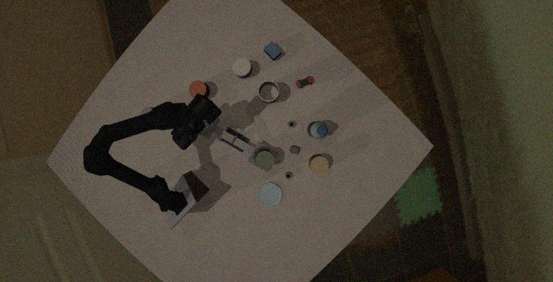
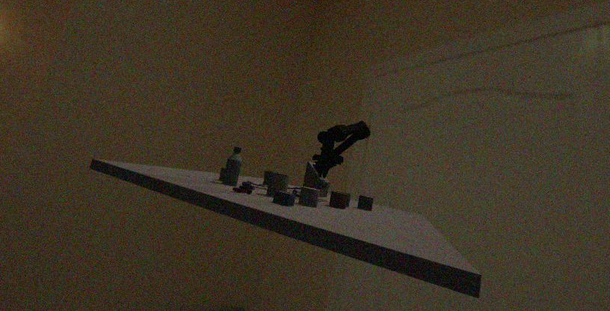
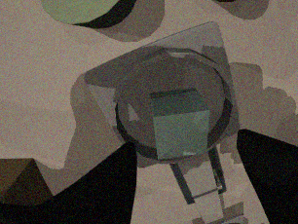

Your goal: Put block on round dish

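Note:
A teal block (image 3: 181, 128) stands uncovered on the round end pad of the small balance (image 3: 201, 183) (image 1: 236, 139). My gripper (image 3: 188, 144) (image 1: 202, 123) (image 2: 327, 160) is open and empty, right above the block, with a finger on each side of it. One green-topped cup (image 1: 264, 158) stands on the far end of the balance. The round light-blue dish (image 1: 270, 194) lies past the cup on the balance.
An orange cylinder (image 1: 198, 88) stands close to the pad. A white cylinder (image 1: 242, 66), blue cube (image 1: 272, 50), open ring (image 1: 269, 91), toy car (image 1: 305, 82), bottle (image 1: 318, 129) (image 2: 232, 171) and tan cylinder (image 1: 319, 163) stand farther off. A wedge (image 1: 193, 187) sits by the arm's base.

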Controlling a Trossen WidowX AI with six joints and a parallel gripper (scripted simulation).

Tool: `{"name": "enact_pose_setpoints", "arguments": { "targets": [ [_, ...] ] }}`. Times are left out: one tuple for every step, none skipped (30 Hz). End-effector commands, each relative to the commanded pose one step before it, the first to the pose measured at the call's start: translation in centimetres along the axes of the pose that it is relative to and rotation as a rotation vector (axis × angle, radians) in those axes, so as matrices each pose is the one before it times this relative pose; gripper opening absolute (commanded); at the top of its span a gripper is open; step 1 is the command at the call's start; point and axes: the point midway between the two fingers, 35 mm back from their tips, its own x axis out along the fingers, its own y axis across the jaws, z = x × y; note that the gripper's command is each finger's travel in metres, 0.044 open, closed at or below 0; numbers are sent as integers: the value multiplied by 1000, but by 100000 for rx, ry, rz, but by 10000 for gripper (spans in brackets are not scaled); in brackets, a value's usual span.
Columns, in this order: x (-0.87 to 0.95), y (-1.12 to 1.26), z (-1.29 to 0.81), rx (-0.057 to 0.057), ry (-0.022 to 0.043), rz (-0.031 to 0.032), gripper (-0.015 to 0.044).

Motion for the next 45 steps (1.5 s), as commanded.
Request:
{"name": "enact_pose_setpoints", "arguments": {
  "targets": [
    [797, 106, 28, 626, -363, 591, 260],
    [162, -3, 0, -1, -3, -1, 260],
    [162, -2, 1, -1, -5, -1, 260],
    [162, -1, 1, -1, -7, -1, 260],
    [162, 0, 1, -1, -8, -1, 260],
    [161, 2, 2, 0, -10, 0, 260],
    [161, 3, 2, 0, -11, 0, 260],
    [161, 4, 3, 0, -13, 0, 260],
    [161, 5, 3, 0, -15, 0, 260],
    [160, 6, 3, 0, -16, 0, 260],
    [160, 7, 4, 0, -18, 1, 260],
    [160, 8, 4, 1, -19, 1, 260],
    [160, 9, 4, 1, -21, 1, 260],
    [160, 10, 5, 1, -23, 1, 260],
    [159, 12, 5, 1, -24, 1, 260],
    [128, 10, 4, 1, -21, 1, 260],
    [76, 6, 3, 1, -13, 1, 260],
    [25, 2, 1, 0, -4, 0, 260],
    [0, 0, 0, 0, 0, 0, 234],
    [0, 0, 0, 0, 0, 0, 208],
    [0, 0, 0, 0, 0, 0, 181],
    [0, 0, 0, 0, 0, 0, 155],
    [0, 0, 0, 0, 0, 0, 148],
    [0, 0, 0, 0, 0, 0, 142],
    [0, 0, 0, 0, 0, 0, 135],
    [0, 0, 0, 0, 0, 0, 128],
    [0, 0, 0, 0, 0, 0, 122],
    [0, 0, 0, 0, 0, 0, 115],
    [0, 0, 0, 0, 0, 0, 108],
    [0, 0, 0, 0, 0, 0, 102],
    [0, 0, 0, 0, 0, 0, 75],
    [-99, -21, -7, -1, 35, -6, 49],
    [-299, -60, -22, -4, 103, -16, 23],
    [-502, -91, -34, -5, 158, -21, 0],
    [-612, -95, -38, -3, 170, -18, 0],
    [-618, -78, -34, 0, 146, -11, 0],
    [-623, -61, -30, 2, 122, -4, 0],
    [-628, -44, -26, 4, 97, 2, 0],
    [-632, -27, -21, 6, 73, 7, 0],
    [-636, -10, -15, 8, 48, 11, 0],
    [-639, 6, -9, 9, 23, 15, 0],
    [-642, 23, -3, 10, -2, 17, 0],
    [-644, 39, 4, 11, -27, 19, 0],
    [-646, 56, 12, 11, -53, 20, 0],
    [-647, 72, 20, 12, -78, 20, 0]
  ]
}}
